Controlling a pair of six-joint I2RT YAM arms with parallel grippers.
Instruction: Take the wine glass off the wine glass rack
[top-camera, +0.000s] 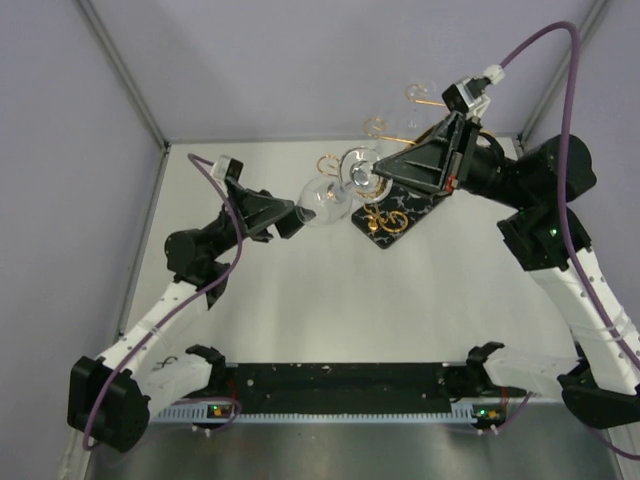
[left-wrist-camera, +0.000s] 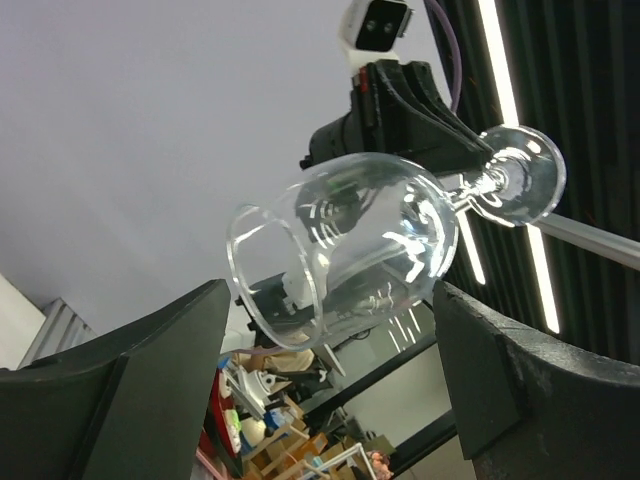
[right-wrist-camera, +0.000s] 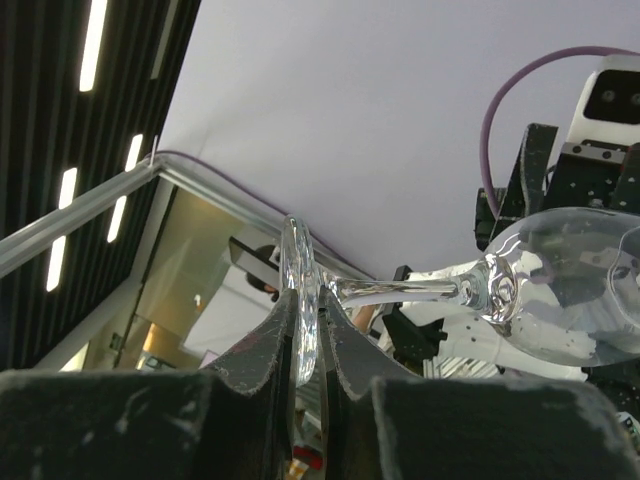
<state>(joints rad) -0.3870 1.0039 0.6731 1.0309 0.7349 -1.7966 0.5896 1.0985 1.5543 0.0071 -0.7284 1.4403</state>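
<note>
Presently, the wine glass (top-camera: 330, 196) is being held sideways just above the wine glass rack (top-camera: 408, 207), its foot being pinched by the right gripper (right-wrist-camera: 310, 340), its bowl, leftward, being just beyond the parted jaws of the left gripper (left-wrist-camera: 330, 372).

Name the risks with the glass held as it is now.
1. The right gripper pinches only the thin foot of the clear wine glass, which lies sideways; it might pivot or slip.
2. The open left gripper is just short of the bowl; closing hard on it could crack it.
3. A dropped glass could strike the gold wire rack with the black marbled base nearby.
</note>
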